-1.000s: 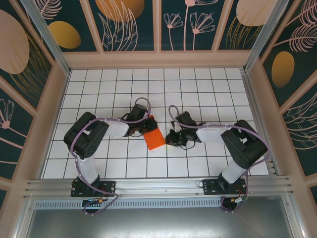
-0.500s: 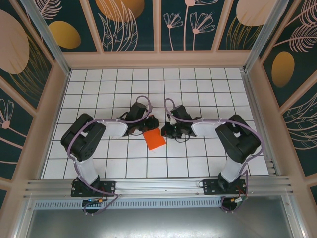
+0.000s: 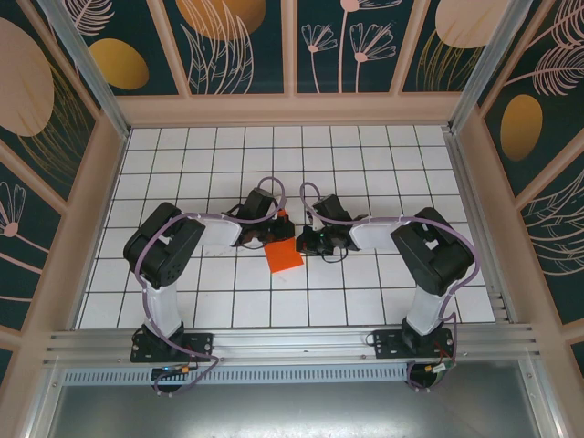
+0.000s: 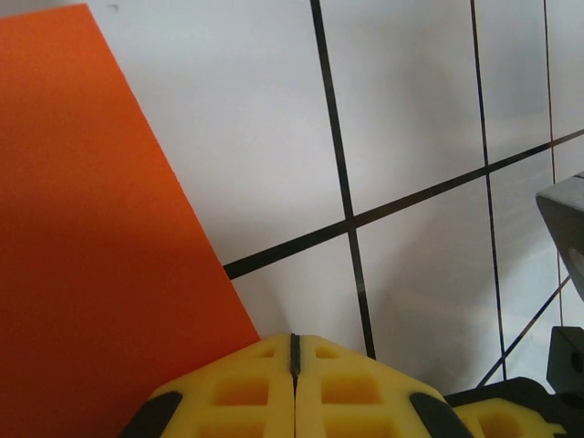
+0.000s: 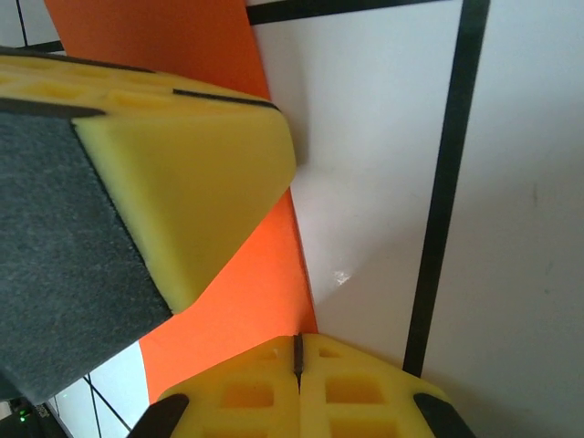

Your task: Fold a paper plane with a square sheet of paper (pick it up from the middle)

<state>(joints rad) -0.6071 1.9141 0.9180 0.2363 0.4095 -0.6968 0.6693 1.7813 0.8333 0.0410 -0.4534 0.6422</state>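
The orange paper [image 3: 284, 257] lies on the white tiled table [image 3: 182, 155], about midway between the left and right edges and somewhat nearer to the near edge than to the far one. It is turned, so its sides run slanted to the grid lines. The two grippers meet near the middle of its length. The left gripper [image 3: 276, 231] reaches across the paper to its right edge, and its yellow fingers [image 4: 246, 392] are pressed together with no gap. The paper's edge runs under them, and I cannot tell if it is pinched. The right gripper [image 3: 304, 243] stands just beside the paper's right edge, low over the table, also pressed together. The edge reaches its tips, but a grip is not clear.
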